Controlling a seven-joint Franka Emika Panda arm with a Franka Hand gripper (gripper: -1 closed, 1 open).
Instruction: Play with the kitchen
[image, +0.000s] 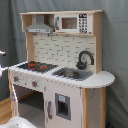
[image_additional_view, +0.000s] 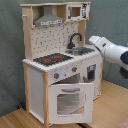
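- The arm (image_additional_view: 111, 50) reaches in at 3 o'clock of the kitchen (image_additional_view: 57, 75), near the sink (image_additional_view: 82, 50).
- Its end effector's grip state: cannot tell.
- Approach slowly, clear of the faucet (image_additional_view: 75, 40).

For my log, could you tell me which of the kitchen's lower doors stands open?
The windowed oven door under the hob, swung open sideways on its left-hand hinge; the narrower door below the sink sits shut.

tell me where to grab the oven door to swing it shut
Probably the horizontal bar handle near the top of the oven door, approached from the front. The door stands swung out on its left side, so the handle faces front-left; push it back toward the kitchen.
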